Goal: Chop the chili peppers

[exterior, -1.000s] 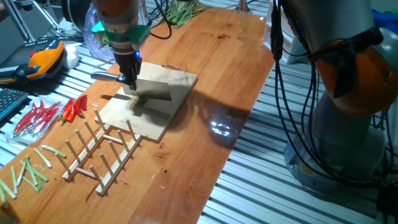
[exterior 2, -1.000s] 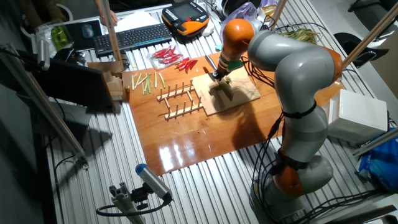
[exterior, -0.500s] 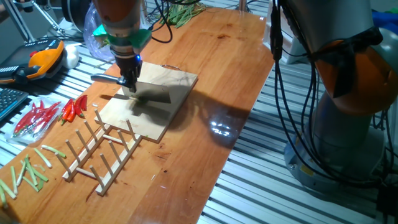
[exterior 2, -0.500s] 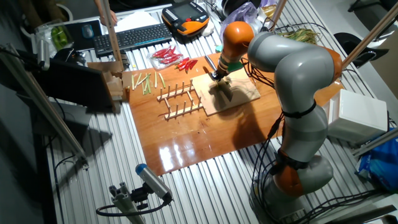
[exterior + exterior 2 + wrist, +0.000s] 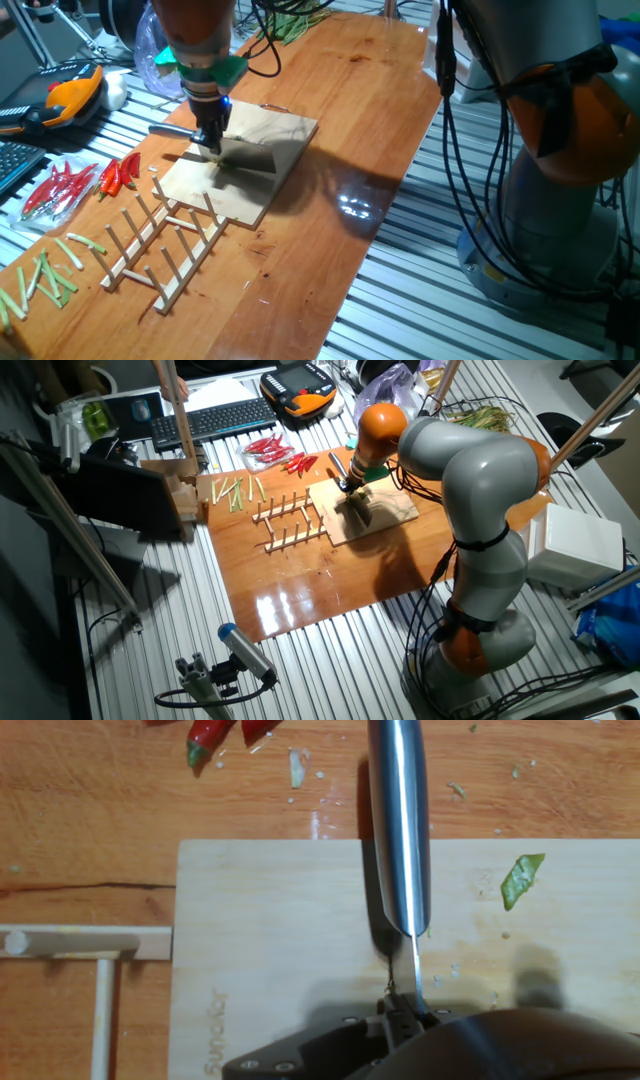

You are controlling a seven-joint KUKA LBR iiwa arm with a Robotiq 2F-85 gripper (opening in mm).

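The tool (image 5: 212,140) is clamped tight on a knife (image 5: 398,830), blade edge-down over the wooden board (image 5: 280,970) for chopping. A green chili piece (image 5: 521,880) lies at about two o'clock (just beside the blade).

Grey arm (image 5: 470,470) with orange joints, black cables, a teal-lit wrist ring (dark claw (image 5: 210,135)).
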